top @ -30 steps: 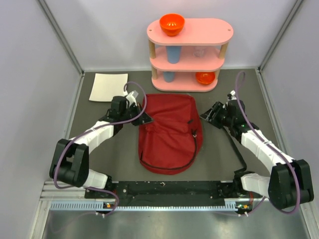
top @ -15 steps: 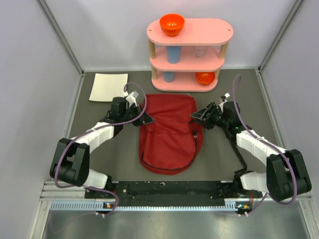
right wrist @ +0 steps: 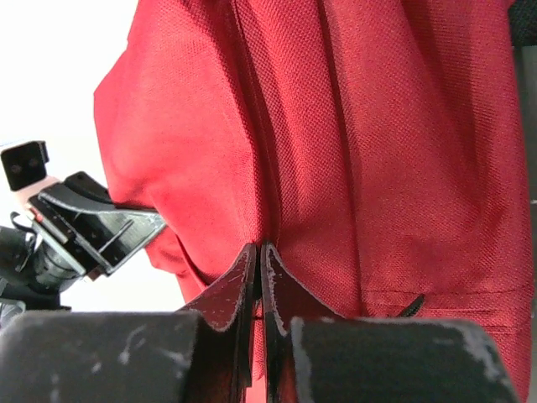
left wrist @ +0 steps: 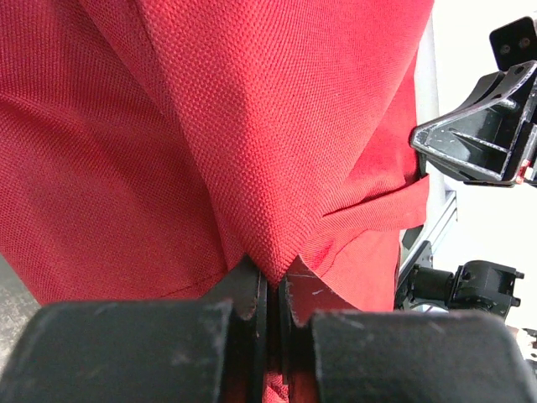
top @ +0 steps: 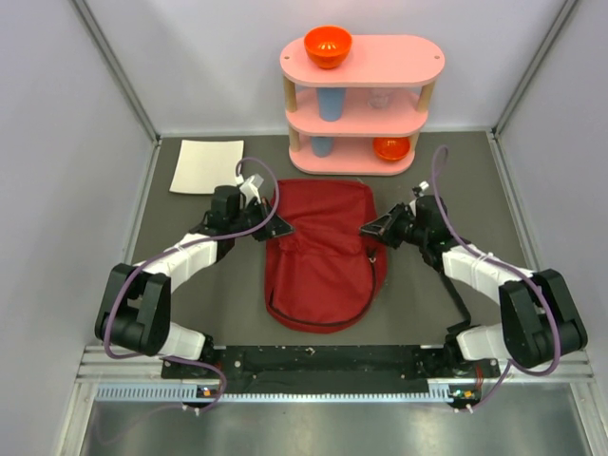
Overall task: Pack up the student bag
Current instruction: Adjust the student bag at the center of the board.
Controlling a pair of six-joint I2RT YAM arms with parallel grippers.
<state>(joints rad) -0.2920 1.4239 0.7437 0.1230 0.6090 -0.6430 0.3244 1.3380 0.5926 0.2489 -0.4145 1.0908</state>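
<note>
The student bag (top: 321, 252), dark red with black zipper lines, lies flat in the middle of the table. My left gripper (top: 283, 228) is at its upper left edge. In the left wrist view this gripper (left wrist: 273, 273) is shut on a raised fold of the red fabric (left wrist: 252, 126). My right gripper (top: 369, 231) is at the bag's upper right edge. In the right wrist view its jaws (right wrist: 259, 252) are pressed together on a dark crease of the bag (right wrist: 352, 126). What lies between them is hidden.
A pink three-tier shelf (top: 361, 59) stands at the back with an orange bowl (top: 328, 45) on top, a blue cup (top: 330, 103) in the middle and another orange bowl (top: 390, 147) below. A white sheet (top: 206, 165) lies back left. A black strap (top: 454, 290) trails by the right arm.
My right gripper has moved left onto the bag's right edge and gone from open to shut. The left gripper has kept its hold without moving.
</note>
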